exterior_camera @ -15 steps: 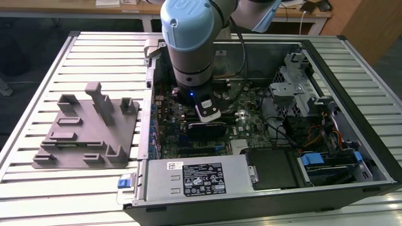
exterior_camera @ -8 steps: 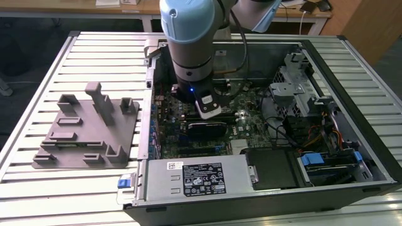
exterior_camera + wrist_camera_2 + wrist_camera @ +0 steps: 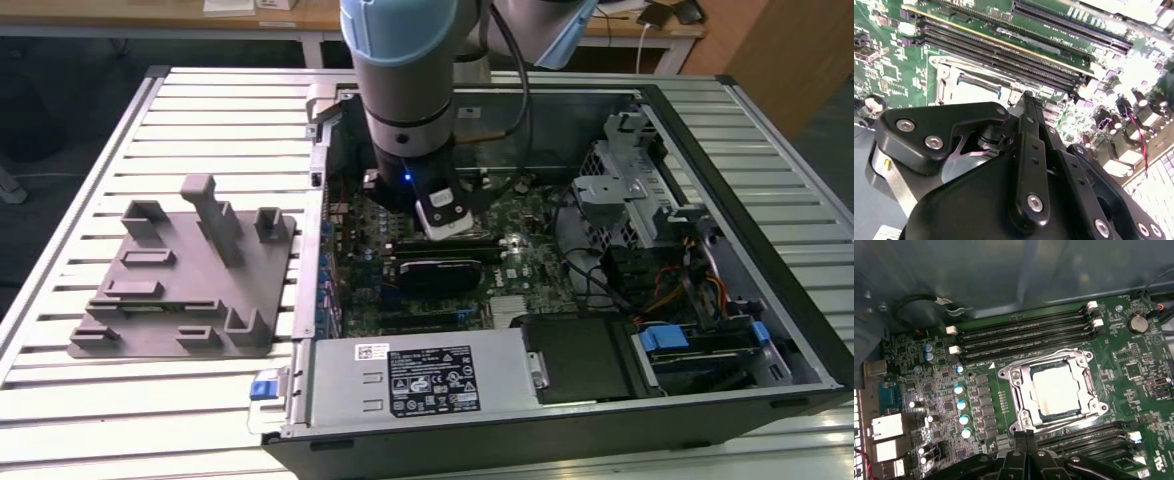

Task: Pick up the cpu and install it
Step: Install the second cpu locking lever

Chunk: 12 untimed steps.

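Exterior view: UR arm reaches down into the open PC case (image 3: 747, 300), gripper (image 3: 451, 232) just above the motherboard (image 3: 534, 262); grey fixture plate (image 3: 187, 285) lies on the slatted table (image 3: 80, 160), to the case's left in this view. First wrist view: cpu (image 3: 1056, 391) sits flat inside the socket frame (image 3: 1019, 390), between DIMM slots (image 3: 1024, 332); gripper fingers (image 3: 1026, 436) pressed together, holding nothing, near the frame's edge, apart from the cpu.

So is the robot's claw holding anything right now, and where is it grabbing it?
Nothing. The black gripper is shut and empty, and the shiny square silver cpu lies apart from it in the metal-framed socket.
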Available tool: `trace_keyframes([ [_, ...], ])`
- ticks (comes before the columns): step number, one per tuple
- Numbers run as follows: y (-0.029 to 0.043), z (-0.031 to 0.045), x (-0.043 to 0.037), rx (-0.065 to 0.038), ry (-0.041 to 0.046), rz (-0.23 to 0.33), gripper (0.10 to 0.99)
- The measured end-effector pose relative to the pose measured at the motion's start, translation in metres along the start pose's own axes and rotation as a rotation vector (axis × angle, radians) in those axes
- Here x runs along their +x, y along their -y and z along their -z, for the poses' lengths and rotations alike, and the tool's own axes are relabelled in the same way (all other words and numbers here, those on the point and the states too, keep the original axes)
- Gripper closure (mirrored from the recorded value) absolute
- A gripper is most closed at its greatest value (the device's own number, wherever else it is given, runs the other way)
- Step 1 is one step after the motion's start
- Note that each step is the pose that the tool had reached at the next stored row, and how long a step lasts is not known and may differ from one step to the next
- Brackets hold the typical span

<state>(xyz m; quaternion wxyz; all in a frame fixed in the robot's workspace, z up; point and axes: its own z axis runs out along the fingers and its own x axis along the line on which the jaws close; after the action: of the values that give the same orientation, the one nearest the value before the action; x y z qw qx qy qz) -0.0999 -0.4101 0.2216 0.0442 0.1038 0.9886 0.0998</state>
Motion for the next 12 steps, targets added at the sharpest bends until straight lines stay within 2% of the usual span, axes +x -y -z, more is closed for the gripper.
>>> trace_keyframes([
  [3, -0.0016, 0.0004, -0.0005, 0.018, 0.0038, 0.001, 0.980],
  [4, -0.0026, 0.0001, -0.0007, 0.021, 0.0044, 0.001, 0.980],
  [8, -0.0065, -0.0009, -0.0027, 0.022, 0.0045, 0.001, 0.980],
  [12, -0.0110, -0.0022, -0.0081, 0.022, 0.0045, 0.001, 0.980],
])
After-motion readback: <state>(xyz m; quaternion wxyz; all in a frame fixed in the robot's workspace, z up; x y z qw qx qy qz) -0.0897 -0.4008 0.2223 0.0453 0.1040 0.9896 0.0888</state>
